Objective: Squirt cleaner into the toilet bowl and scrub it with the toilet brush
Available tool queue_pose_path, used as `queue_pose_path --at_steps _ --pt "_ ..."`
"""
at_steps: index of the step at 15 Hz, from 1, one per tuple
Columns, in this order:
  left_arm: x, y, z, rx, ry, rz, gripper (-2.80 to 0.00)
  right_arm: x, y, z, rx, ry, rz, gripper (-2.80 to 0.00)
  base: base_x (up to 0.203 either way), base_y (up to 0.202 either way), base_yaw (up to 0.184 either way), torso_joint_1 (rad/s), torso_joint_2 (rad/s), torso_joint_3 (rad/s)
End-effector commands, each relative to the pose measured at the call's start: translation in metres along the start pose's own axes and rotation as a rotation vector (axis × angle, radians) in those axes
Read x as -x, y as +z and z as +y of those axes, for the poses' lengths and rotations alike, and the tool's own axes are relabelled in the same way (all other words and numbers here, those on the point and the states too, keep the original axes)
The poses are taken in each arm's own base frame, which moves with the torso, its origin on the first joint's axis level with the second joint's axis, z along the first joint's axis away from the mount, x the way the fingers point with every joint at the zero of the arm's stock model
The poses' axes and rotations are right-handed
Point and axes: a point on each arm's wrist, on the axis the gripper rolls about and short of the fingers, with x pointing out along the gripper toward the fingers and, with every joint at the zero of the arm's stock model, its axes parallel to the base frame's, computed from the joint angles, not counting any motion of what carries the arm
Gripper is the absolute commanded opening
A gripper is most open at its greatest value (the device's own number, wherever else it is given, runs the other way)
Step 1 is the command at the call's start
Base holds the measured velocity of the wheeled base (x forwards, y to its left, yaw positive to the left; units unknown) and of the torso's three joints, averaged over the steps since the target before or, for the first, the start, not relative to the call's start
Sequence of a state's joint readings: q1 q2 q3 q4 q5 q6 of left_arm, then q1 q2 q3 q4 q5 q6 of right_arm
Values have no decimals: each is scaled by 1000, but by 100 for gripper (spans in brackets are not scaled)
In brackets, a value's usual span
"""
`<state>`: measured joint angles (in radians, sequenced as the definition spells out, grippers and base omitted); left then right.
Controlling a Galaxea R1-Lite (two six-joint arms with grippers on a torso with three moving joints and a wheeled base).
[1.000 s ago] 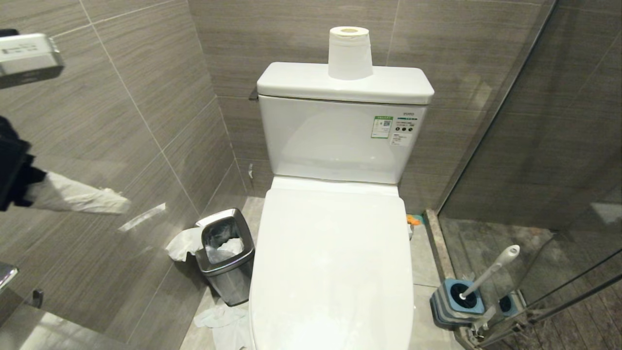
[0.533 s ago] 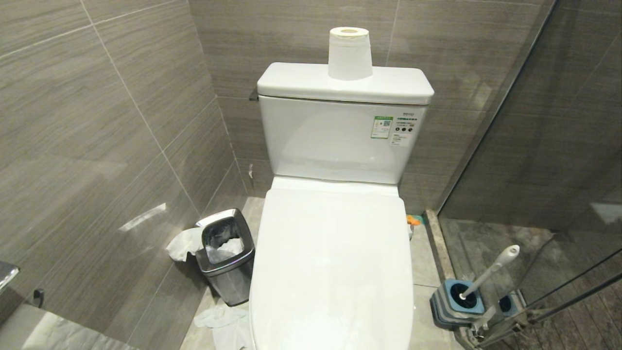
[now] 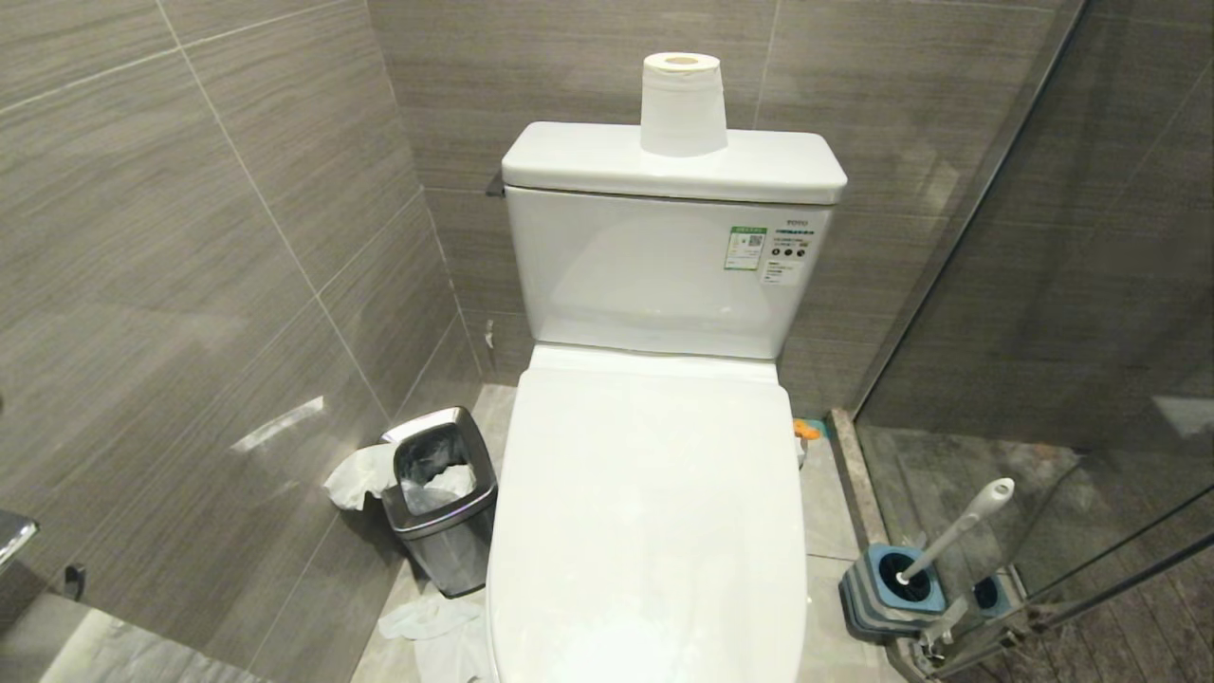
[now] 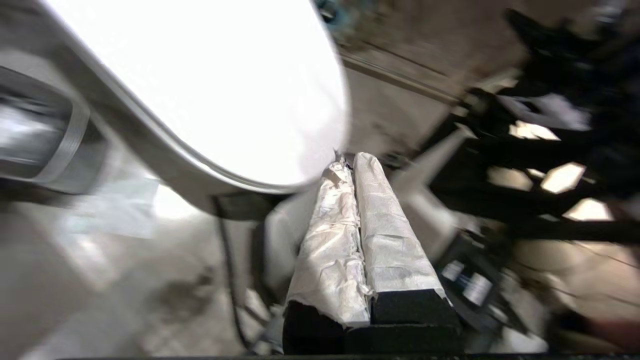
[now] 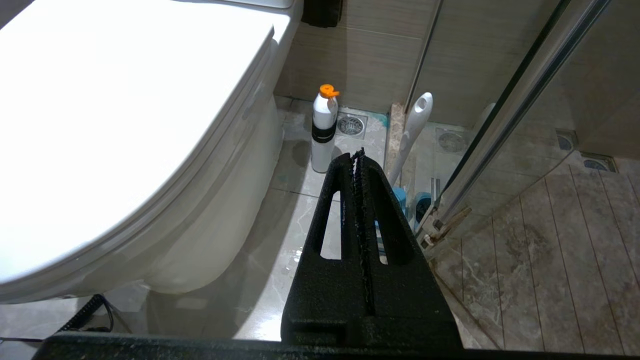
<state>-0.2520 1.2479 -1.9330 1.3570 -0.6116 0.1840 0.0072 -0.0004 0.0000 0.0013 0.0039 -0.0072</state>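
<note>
The toilet bowl stands in the middle of the head view with its white lid down, so the inside is hidden and no cleaner shows. The toilet brush leans in a grey-and-blue holder on the floor to the right; its white handle also shows in the right wrist view. My left gripper, fingers wrapped in white, is shut and empty just off the lid's front edge. My right gripper is shut and empty, hanging low beside the bowl's right side. Neither arm is in the head view.
A white bottle with an orange cap stands on the floor right of the toilet, near a floor drain. A steel bin and loose tissue lie to the left. A paper roll sits on the tank. A glass partition closes the right.
The left arm with its wrapped fingers, at the head view's left edge a second ago, has gone out of that view. Toilet, brush and bin are unmoved.
</note>
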Motion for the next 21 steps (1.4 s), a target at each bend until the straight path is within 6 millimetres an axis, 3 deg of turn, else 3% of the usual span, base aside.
queue_pose_path --at_steps 1,11,21 --pt "0 9 2 -61 86 -61 -280 0 0 0 0 1 1 -280 0 0 0 0 0 0" --pt "32 33 -4 -184 547 -415 -280 0 0 0 0 1 1 -280 0 0 0 0 0 0" --pt "55 7 -25 -240 613 -601 -280 0 0 0 0 1 1 -280 0 0 0 0 0 0"
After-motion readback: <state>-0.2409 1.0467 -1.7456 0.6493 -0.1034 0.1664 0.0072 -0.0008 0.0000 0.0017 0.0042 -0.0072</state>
